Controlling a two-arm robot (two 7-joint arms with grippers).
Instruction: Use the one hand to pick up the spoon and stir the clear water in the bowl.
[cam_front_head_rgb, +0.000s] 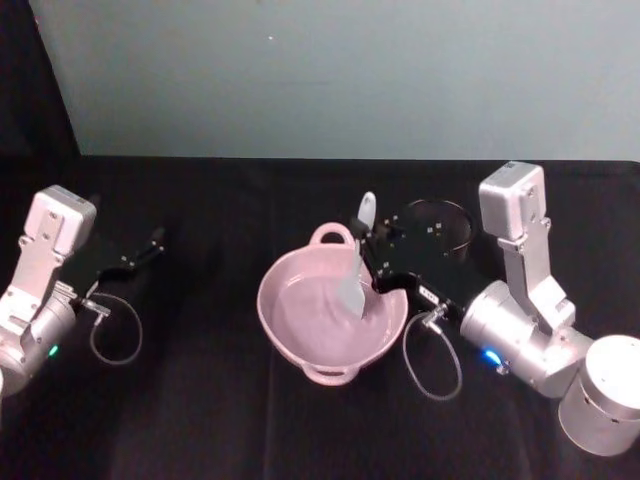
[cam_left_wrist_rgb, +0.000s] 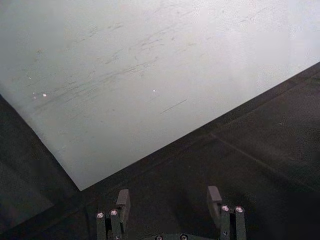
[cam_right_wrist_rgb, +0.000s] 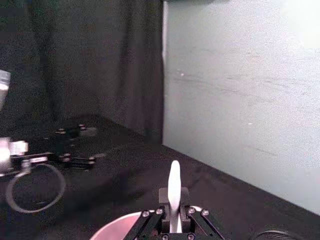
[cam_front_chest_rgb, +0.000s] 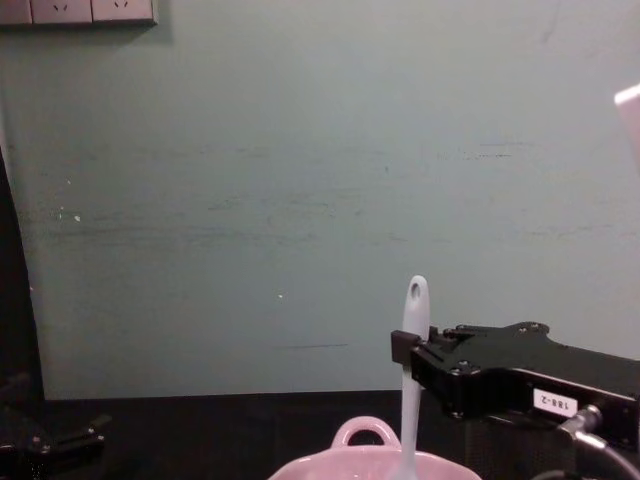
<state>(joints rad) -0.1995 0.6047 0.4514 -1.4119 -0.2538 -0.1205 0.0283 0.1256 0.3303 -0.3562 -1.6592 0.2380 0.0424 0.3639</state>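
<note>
The pale pink bowl (cam_front_head_rgb: 264, 300) sits mid-table with clear water inside. My right gripper (cam_front_head_rgb: 372, 262) hovers over its far right rim, shut on the white spoon (cam_front_head_rgb: 353, 288). The spoon stands nearly upright, blade down in the water and holed handle tip pointing up. In the chest view the spoon handle (cam_front_chest_rgb: 412, 380) rises above the bowl (cam_front_chest_rgb: 340, 466), clamped by the right gripper (cam_front_chest_rgb: 403, 350). The right wrist view shows the handle (cam_right_wrist_rgb: 174, 186) between the fingers, above the bowl's rim (cam_right_wrist_rgb: 112, 229). At the table's left my left gripper (cam_front_head_rgb: 150, 245) rests parked, and the left wrist view shows that gripper (cam_left_wrist_rgb: 168, 200) open and holding nothing.
A black wire-mesh cup (cam_front_head_rgb: 440, 222) stands just behind the right gripper. Cable loops hang from both wrists, one (cam_front_head_rgb: 432, 362) close to the bowl's right side. A black cloth covers the table, and a pale green wall stands behind it.
</note>
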